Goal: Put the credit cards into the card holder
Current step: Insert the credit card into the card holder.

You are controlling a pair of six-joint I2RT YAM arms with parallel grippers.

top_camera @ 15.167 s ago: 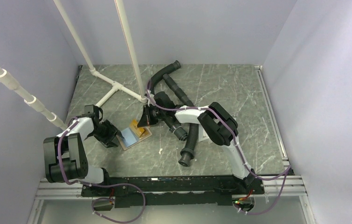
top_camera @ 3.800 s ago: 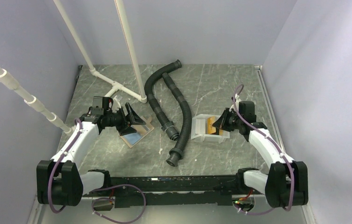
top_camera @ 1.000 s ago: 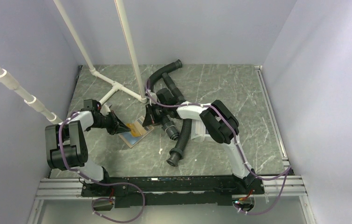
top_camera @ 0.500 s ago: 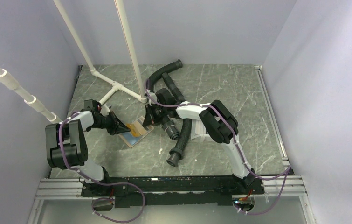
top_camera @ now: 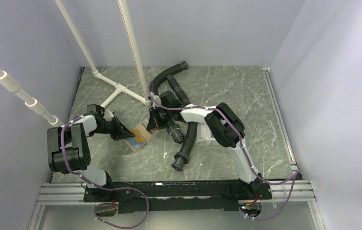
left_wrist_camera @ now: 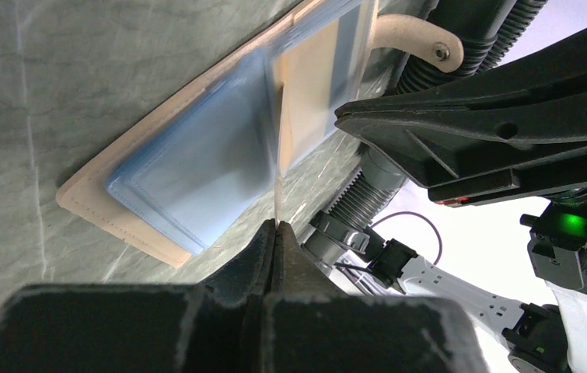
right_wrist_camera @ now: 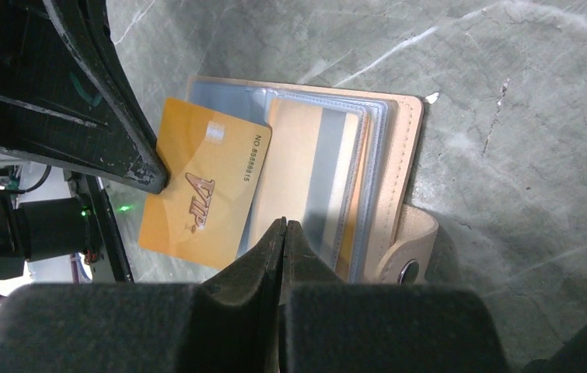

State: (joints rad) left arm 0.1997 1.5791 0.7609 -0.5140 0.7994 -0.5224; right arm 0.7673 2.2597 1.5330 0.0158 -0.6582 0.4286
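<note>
- The wallet [right_wrist_camera: 400,148] lies open and flat on the table [right_wrist_camera: 508,93], left of centre between the two arms. Its clear sleeves face up, so a card can slide in from the side.
- A sleeved card [right_wrist_camera: 298,167], beige with a grey stripe, already sits in the top sleeve.
- The left gripper [left_wrist_camera: 275,230] holds the orange card [right_wrist_camera: 203,194] by its outer edge. This leaves the leading edge free, and that edge overlaps the wallet's left page, pointing toward the sleeves by the fold.
- Its jaws are pressed together on the card with no gap showing. From the left wrist the card appears edge-on, a thin line running out from the fingertips.
- The right gripper [right_wrist_camera: 284,228] comes in from the opposite side with its tip down on the sleeve stack. This is probably to pin the wallet so it does not skid when the card is pushed.
- Its jaws are closed to a hairline slit. Whether a sleeve leaf is caught between them cannot be told.
- Most of the orange card is outside any sleeve, so I judge this insertion not yet done.
</note>
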